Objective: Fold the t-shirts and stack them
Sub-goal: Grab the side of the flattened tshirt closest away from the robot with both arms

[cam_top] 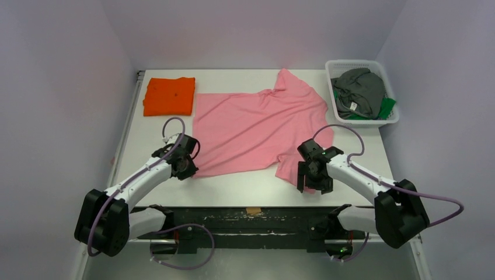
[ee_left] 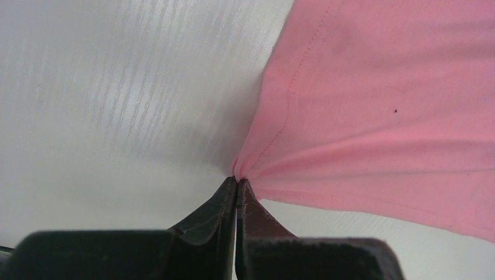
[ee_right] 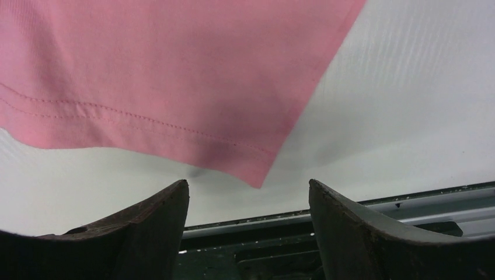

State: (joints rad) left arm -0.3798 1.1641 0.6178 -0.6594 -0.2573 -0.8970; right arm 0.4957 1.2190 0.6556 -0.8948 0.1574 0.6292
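Left claw [ee_left: 236, 181]: clenched on pink t-shirt [cam_top: 257, 125] hem corner.
Right claw [ee_right: 248, 189]: released, at sleeve corner.
Surroundings: folded orange t-shirt [cam_top: 169, 96]; basket [cam_top: 365, 123] holding grey t-shirt [cam_top: 359, 87], green t-shirt [cam_top: 386, 108].
Writing: grey tag unreadable.

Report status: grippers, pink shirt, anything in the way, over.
Left gripper shut on pink t-shirt, near-left corner. Right gripper open, sleeve corner just ahead, not gripped. Shirt spread flat, unfolded. Nothing on it; folded orange t-shirt at far left.

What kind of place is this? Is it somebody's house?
Probably a robot lab booth, not a house: bare walls box in a white table, robot arms are bolted to its edge, and a pink shirt lies spread out.
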